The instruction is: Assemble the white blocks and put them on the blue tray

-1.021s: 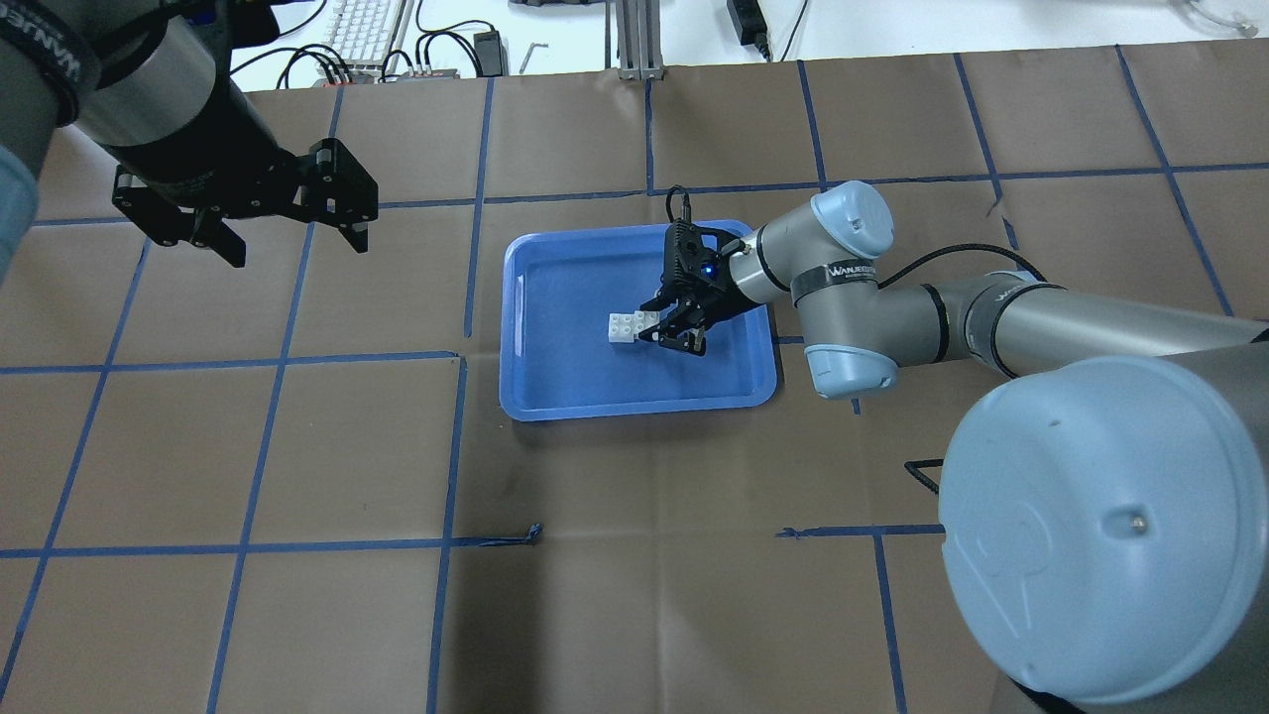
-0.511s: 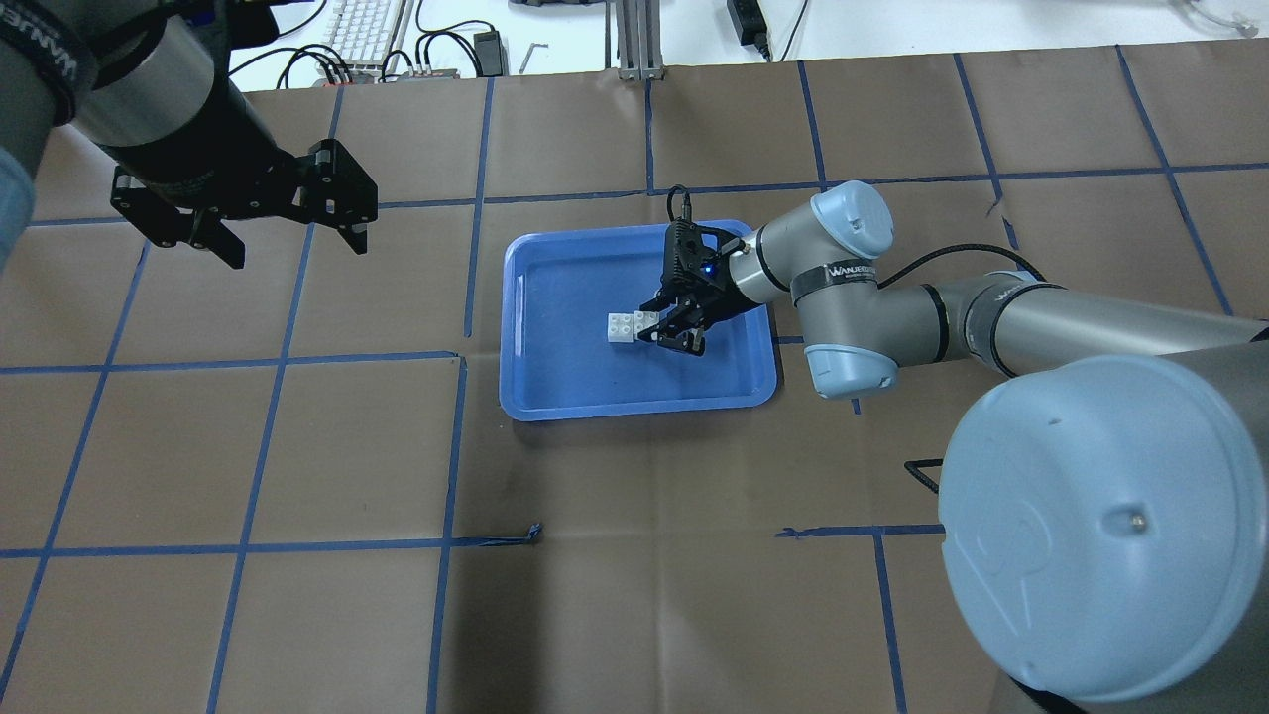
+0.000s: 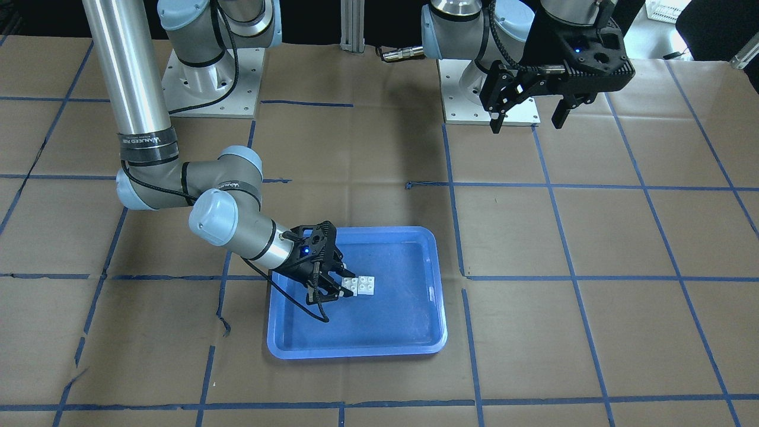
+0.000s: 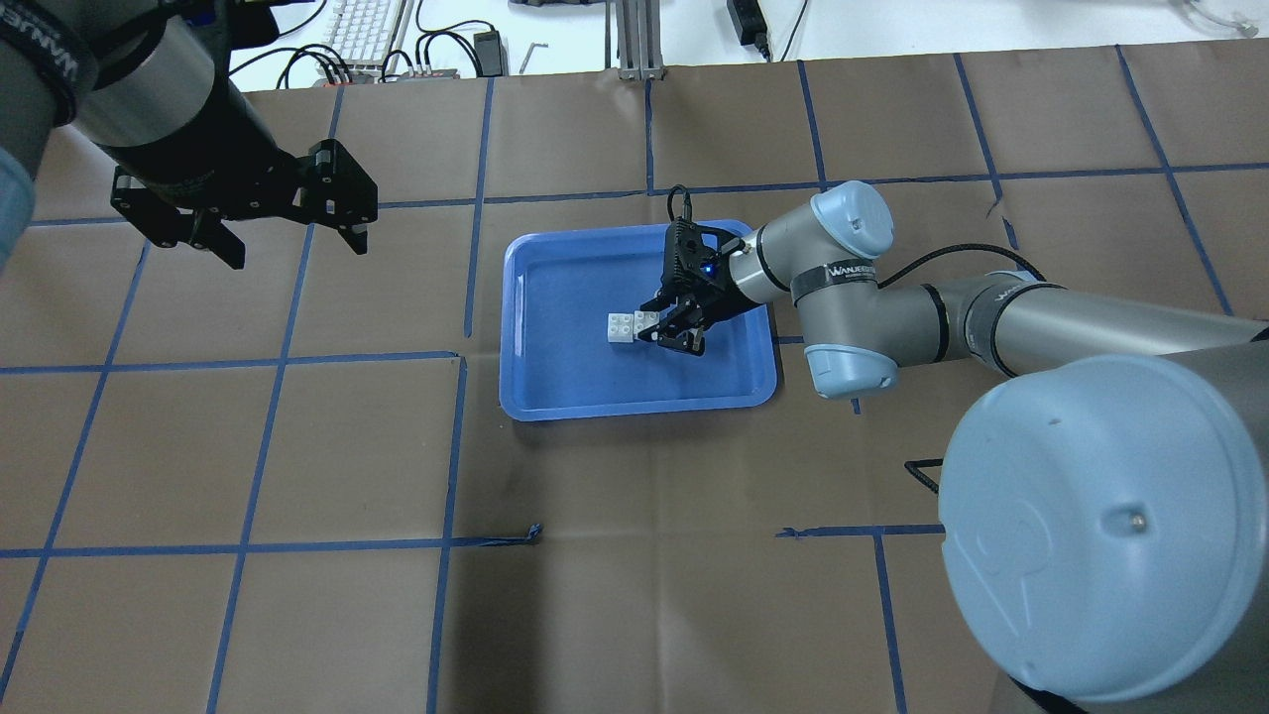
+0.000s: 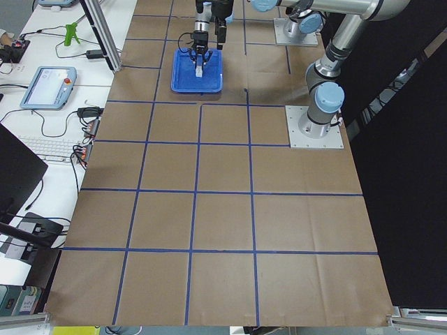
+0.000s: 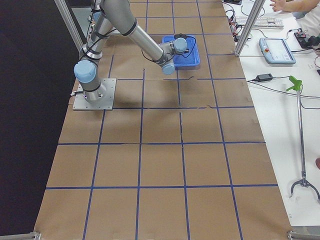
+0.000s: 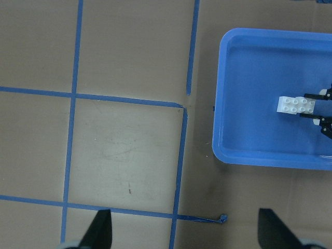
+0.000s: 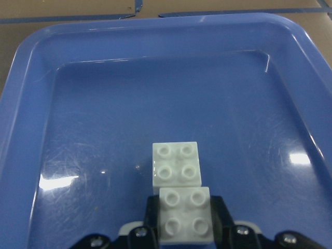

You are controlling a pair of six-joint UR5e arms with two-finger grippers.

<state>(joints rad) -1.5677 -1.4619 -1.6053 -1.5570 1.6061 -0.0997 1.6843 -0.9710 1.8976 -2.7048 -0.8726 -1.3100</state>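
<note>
The two white blocks (image 4: pixel 623 325) are joined in a staggered pair inside the blue tray (image 4: pixel 634 409), near its middle. My right gripper (image 4: pixel 654 330) reaches in from the tray's right side. It is shut on the near block, a finger against each side, as the right wrist view (image 8: pixel 184 218) shows. The far block (image 8: pixel 176 163) sticks out ahead of the fingers. The pair also shows in the front view (image 3: pixel 362 285) and the left wrist view (image 7: pixel 295 105). My left gripper (image 4: pixel 295 248) is open and empty, high above the table, far left of the tray.
Brown paper with a blue tape grid covers the table. The tray's raised rim (image 3: pixel 356 353) surrounds the blocks. The arm bases (image 3: pixel 213 83) stand at the robot's side. A keyboard (image 4: pixel 362 30) and cables lie beyond the far edge.
Almost nothing. The right gripper and the white blocks have stayed in place inside the tray. The left arm holds still.
</note>
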